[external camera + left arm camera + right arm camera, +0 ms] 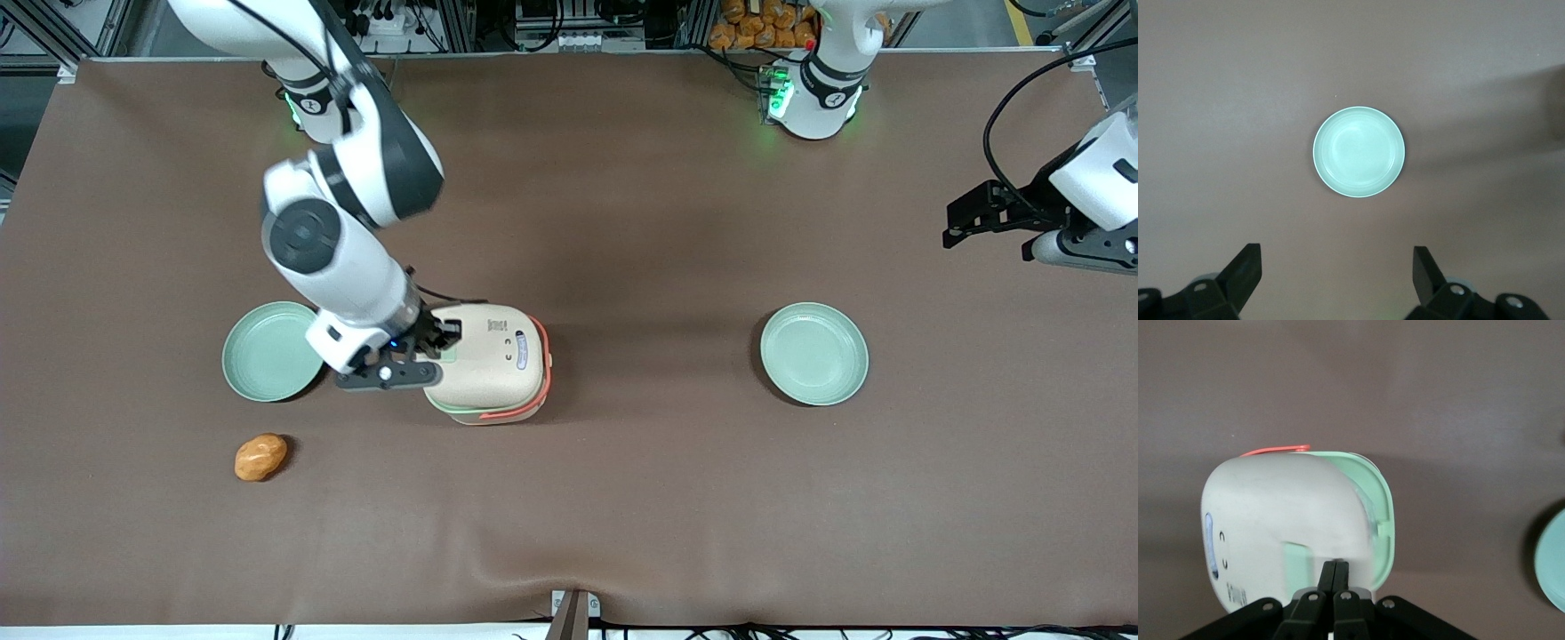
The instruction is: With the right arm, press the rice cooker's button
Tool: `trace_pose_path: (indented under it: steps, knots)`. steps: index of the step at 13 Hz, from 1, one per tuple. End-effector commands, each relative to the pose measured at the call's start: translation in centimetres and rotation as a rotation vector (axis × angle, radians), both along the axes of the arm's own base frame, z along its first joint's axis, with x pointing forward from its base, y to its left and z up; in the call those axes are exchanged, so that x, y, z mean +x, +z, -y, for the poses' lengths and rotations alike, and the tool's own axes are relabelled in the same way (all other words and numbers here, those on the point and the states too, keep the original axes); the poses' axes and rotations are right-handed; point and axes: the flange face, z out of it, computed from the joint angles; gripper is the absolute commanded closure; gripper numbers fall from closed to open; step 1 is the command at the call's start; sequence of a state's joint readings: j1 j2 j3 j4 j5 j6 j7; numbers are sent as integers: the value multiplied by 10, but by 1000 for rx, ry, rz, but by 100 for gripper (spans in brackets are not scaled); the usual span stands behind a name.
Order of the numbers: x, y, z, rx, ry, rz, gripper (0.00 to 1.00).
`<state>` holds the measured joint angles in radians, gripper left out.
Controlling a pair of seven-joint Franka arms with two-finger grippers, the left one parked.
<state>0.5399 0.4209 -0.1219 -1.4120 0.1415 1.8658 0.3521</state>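
Potato: nearest the front camera, lying alone toward the working arm's end of the table, well apart from your work. Leave it.

Rice cooker: standing near the table's middle, somewhat toward the working arm's end, farther from the front camera than the potato. Cream lid, orange handle band, pale green rim. In the wrist view the lid appears to sit slightly off the rim, so you should judge it as possibly sprung or not seated.

Button: a pale green patch on the lid's edge, just below your fingertips. This is a judgement; no marking confirms it.

Gripper: fingers pressed together with nothing between them, tips raised clear above the lid's edge at the end facing the near plate.

Right arm: reaching down over the cooker from the table's working end.

Step in hand: lifting away after the press. Draw back from the cooker with the closed tips.

Near plate: green, beside the cooker, partly under your wrist. Mind it when you lift away.

Second plate: toward the parked arm's end, well apart.
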Motion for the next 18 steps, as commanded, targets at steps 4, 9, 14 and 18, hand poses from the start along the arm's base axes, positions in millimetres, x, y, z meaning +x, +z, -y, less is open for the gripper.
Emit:
trace_pose_path:
  steps: [4,9,14,18]
  knots:
    - [-21,116,110,12,-78,-59,0]
    - [-49,170,248,-4,-9,-97,0]
    - [-86,178,312,-104,49,-61,0]
    - [-106,155,334,-88,90,-14,0]
